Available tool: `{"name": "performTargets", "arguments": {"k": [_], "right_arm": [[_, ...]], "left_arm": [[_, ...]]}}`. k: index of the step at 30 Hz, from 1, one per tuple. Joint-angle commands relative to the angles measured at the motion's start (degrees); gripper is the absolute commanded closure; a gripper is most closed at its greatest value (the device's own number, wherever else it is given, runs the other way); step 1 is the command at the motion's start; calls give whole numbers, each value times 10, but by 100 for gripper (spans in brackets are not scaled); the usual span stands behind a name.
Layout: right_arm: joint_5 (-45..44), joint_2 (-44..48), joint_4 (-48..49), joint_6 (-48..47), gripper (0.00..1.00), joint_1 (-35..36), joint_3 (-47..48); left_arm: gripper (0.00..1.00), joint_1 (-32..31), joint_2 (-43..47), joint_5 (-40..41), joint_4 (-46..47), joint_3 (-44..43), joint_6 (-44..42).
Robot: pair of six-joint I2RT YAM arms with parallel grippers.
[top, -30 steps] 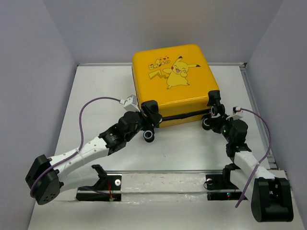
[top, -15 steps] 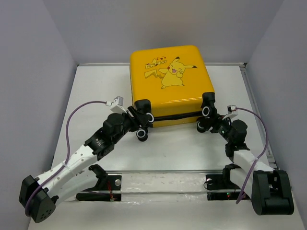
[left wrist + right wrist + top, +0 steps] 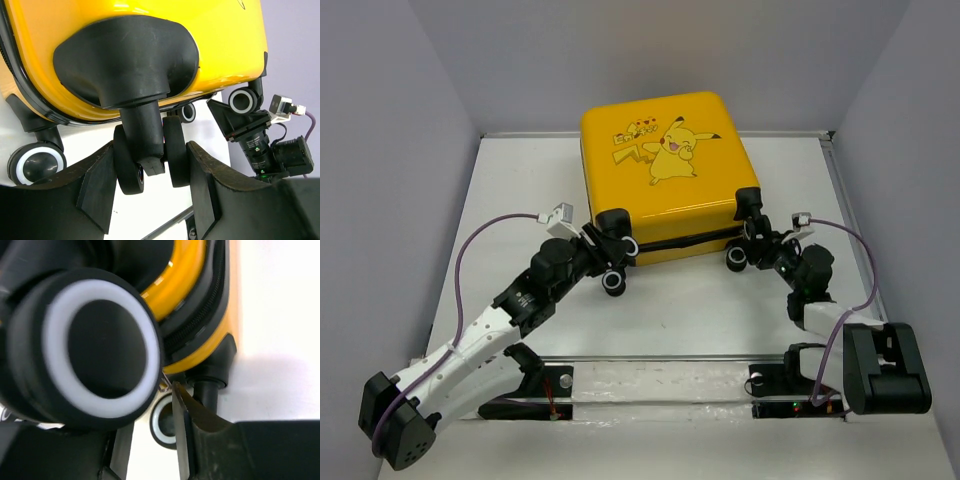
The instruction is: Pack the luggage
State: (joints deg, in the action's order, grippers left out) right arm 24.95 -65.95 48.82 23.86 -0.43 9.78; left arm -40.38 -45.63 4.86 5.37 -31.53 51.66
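Note:
The luggage [image 3: 660, 170], a yellow hard-shell suitcase with a cartoon print, lies closed and flat at the table's back centre, wheels toward me. My left gripper [image 3: 611, 256] is at its near-left corner. In the left wrist view its fingers [image 3: 97, 190] straddle a black double caster wheel [image 3: 175, 157] and press on it. My right gripper [image 3: 761, 250] is at the near-right corner. In the right wrist view [image 3: 150, 412] its jaws stand a narrow gap apart with nothing between them, by the black zipper line [image 3: 200, 335]. A large black-and-white wheel [image 3: 105, 347] hides the left fingertip.
Grey walls close in the white table [image 3: 700, 310] at the back and both sides. A metal rail [image 3: 660, 375] runs along the near edge between the arm bases. The right arm's wrist camera [image 3: 265, 150] shows close beside the suitcase in the left wrist view.
The suitcase has slid left and turned slightly counterclockwise. Both grippers moved left with its near corners, and the left arm's base link swung further left.

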Motion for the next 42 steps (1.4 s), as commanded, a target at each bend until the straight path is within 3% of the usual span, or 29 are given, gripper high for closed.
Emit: {"name": "performTargets", "arguments": {"k": [1,6,13,19,24,28,31,32,35,36,38,42], "right_arm": [[14,-17,130,0,61,-5,45],[38,-30,169,9,49,-5,49],[34,-119,238,15,50,-5,77],[-58,-90,197,0,53,-5,56],[-81,-86,152,-2,42,-5,62],[-69,-115,166,11,41,-5,80],[-1,-158,195,26,44,-5,108],[18,-178,218,44,50,-5,109],[47,-200,259,59,56,-5,124],[50,-213,279,67,62,-5,126],[58,-223,294,73,64,-5,130],[61,-238,310,84,82,-5,132]], "left_arm": [[94,-2,34,-34,108,-10,-15],[94,-2,34,-33,112,0,-8],[94,-2,33,-40,120,2,-1],[94,-3,44,-30,114,0,-4],[94,-2,39,-28,117,-2,-12],[94,-3,47,-21,115,-4,-16],[94,-3,51,-21,109,-6,-20],[94,-2,52,-21,107,-6,-21],[94,-2,60,-16,103,0,-21],[94,-2,63,-14,102,1,-22],[94,-2,63,-14,101,2,-23],[94,-3,63,-14,104,5,-24]]}}
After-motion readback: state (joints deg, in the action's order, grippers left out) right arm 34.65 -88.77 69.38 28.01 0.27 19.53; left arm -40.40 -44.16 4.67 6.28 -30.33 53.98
